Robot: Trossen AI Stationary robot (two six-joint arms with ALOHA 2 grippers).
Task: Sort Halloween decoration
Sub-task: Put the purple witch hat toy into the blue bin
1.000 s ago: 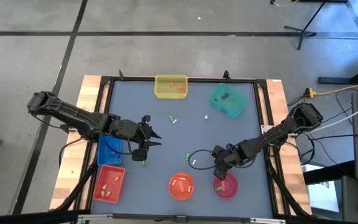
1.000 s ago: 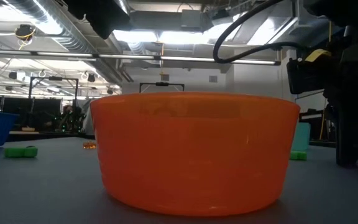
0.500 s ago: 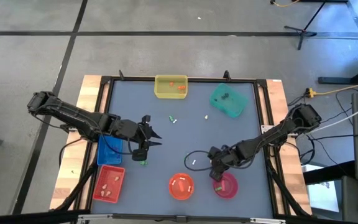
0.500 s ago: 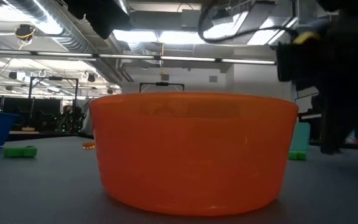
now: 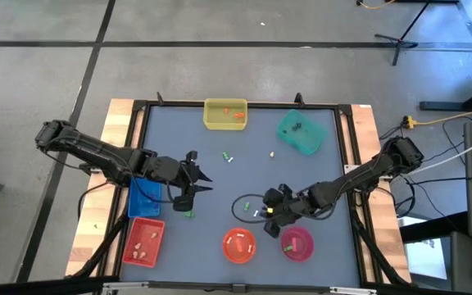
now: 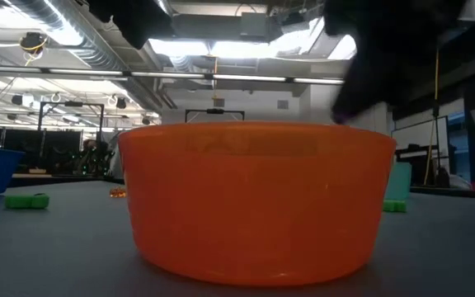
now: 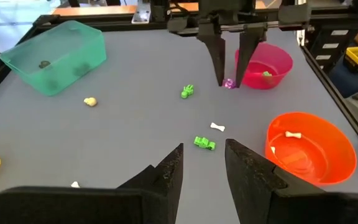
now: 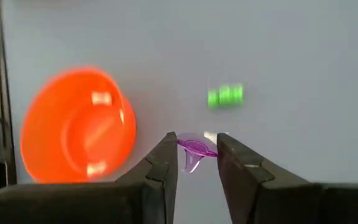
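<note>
My right gripper [image 5: 270,212] hangs over the mat between the orange bowl [image 5: 239,245] and the pink bowl [image 5: 297,242], shut on a small purple trinket [image 8: 194,148]. The left wrist view shows its fingers pointing down. My left gripper [image 5: 195,185] is open and waits at mid-left, above a green trinket [image 5: 190,215]. Lying loose on the mat are several green trinkets [image 7: 188,92] [image 7: 204,143], two white bones [image 7: 217,127] and a beige piece [image 7: 90,101]. White bones [image 7: 293,134] lie in the orange bowl. My right gripper pinches the purple trinket [image 7: 229,83] between its two fingertips [image 8: 166,155], coming from above and pointing down. The trinket spans the gap between the fingers and, in the low view, rides at about the height of the orange bowl's rim [image 6: 258,128], lifted clear of the mat.
A yellow tray [image 5: 225,114] and a teal tray [image 5: 301,131] sit at the far edge. A blue tray [image 5: 144,197] and a red tray [image 5: 144,242] are at the left. A black cable [image 5: 248,201] loops by the right gripper. Bare mat lies at the centre.
My right gripper has moved up from the mat beyond the pink bowl toward the table's left and slightly toward the far edge. It now hangs over the mat beside the white trinket. My left arm has kept still.
</note>
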